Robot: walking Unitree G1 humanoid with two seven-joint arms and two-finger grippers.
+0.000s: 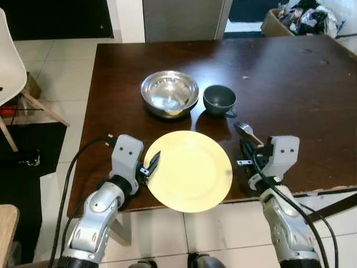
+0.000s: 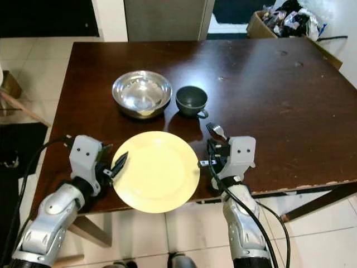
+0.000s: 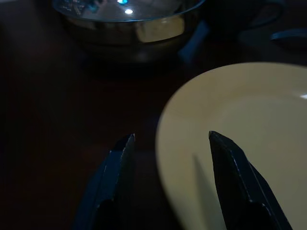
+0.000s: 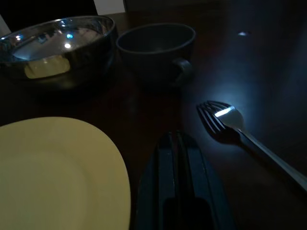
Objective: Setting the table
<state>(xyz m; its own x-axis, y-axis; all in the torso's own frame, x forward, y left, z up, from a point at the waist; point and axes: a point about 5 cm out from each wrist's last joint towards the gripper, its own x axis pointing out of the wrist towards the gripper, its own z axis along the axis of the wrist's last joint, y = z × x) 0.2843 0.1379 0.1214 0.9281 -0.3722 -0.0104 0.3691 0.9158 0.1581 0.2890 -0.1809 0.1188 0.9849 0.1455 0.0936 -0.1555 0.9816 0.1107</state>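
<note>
A yellow plate (image 1: 189,170) lies at the dark table's front edge, its near rim hanging over the edge. My left gripper (image 1: 153,162) is open at the plate's left rim; in the left wrist view one finger (image 3: 229,163) is over the plate (image 3: 249,143) and the other is beside it. A silver fork (image 1: 248,133) lies right of the plate, tines pointing away from me. My right gripper (image 1: 245,149) is shut and empty, just left of the fork's handle (image 4: 268,153). Behind the plate stand a steel bowl (image 1: 169,92) and a dark cup (image 1: 218,99).
The wooden table (image 1: 290,84) stretches bare to the right and back. A white chair (image 1: 11,67) stands on the tiled floor at the left, beside a black mat (image 1: 33,145). A cardboard box of clutter (image 1: 298,19) sits beyond the far right corner.
</note>
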